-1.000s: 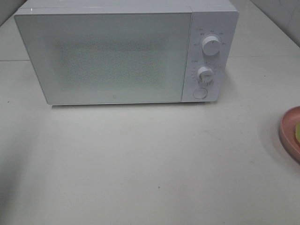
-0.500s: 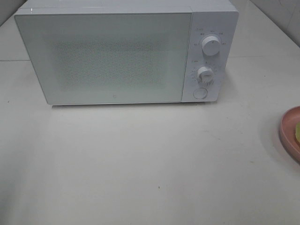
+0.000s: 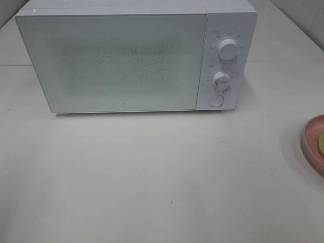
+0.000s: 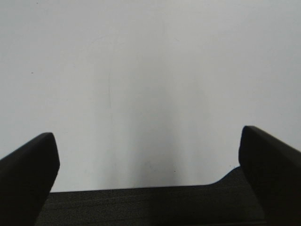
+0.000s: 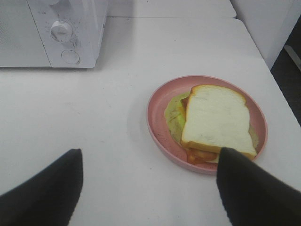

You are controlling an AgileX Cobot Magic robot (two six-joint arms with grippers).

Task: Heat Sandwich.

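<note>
I have the sandwich (image 5: 217, 123) on my right wrist camera: a white bread slice on top, orange and yellowish-green filling showing at its edges, lying flat inside the round pink plate (image 5: 157, 120). From the high camera only a sliver of that plate (image 3: 310, 144) shows at the right edge of the pale tabletop (image 3: 162, 177), with a yellow-green bit of the sandwich (image 3: 321, 143) on it. My right gripper (image 5: 148, 188) hangs above the table, near the plate, its two dark fingers spread wide with nothing between them. The boxy white microwave (image 3: 136, 55) sits at the back, well apart from the plate, door closed, two round dials and a button on its right panel. My left gripper (image 4: 148, 162) is also spread wide, over bare tabletop.
</note>
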